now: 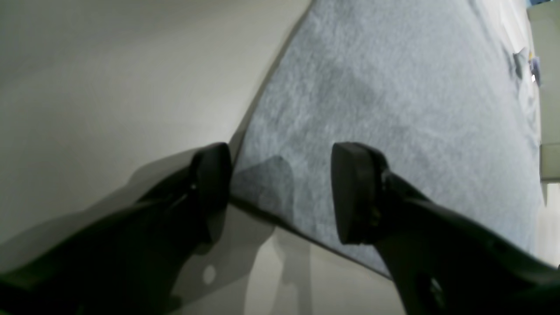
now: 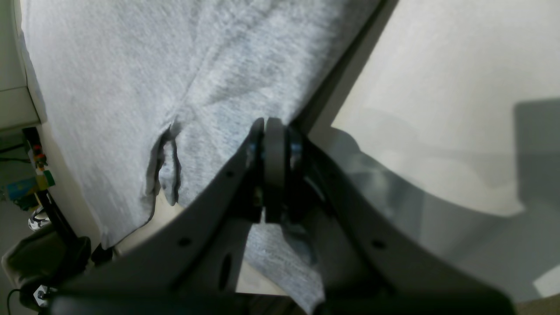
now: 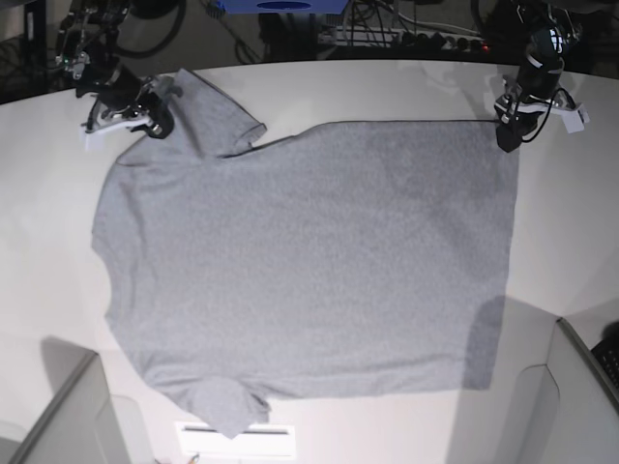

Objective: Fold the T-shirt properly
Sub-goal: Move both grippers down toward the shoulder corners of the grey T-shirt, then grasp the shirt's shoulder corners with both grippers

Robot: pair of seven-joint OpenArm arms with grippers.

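Note:
The heather-grey T-shirt (image 3: 309, 251) lies spread flat on the white table (image 3: 571, 242), plain side up, with its collar end to the left and its hem to the right. My left gripper (image 3: 506, 143) is open at the far hem corner. In the left wrist view (image 1: 282, 183) that corner of the shirt (image 1: 393, 109) lies between its two fingers. My right gripper (image 3: 160, 124) is at the far sleeve. In the right wrist view (image 2: 265, 127) its pads are pressed together at the edge of the shirt (image 2: 109, 87), with fabric creased toward them.
Grey panels stand at the near left (image 3: 58, 416) and near right (image 3: 580, 396) corners. Cables and gear line the dark far edge (image 3: 387, 34). A white label (image 3: 237, 440) lies by the near sleeve.

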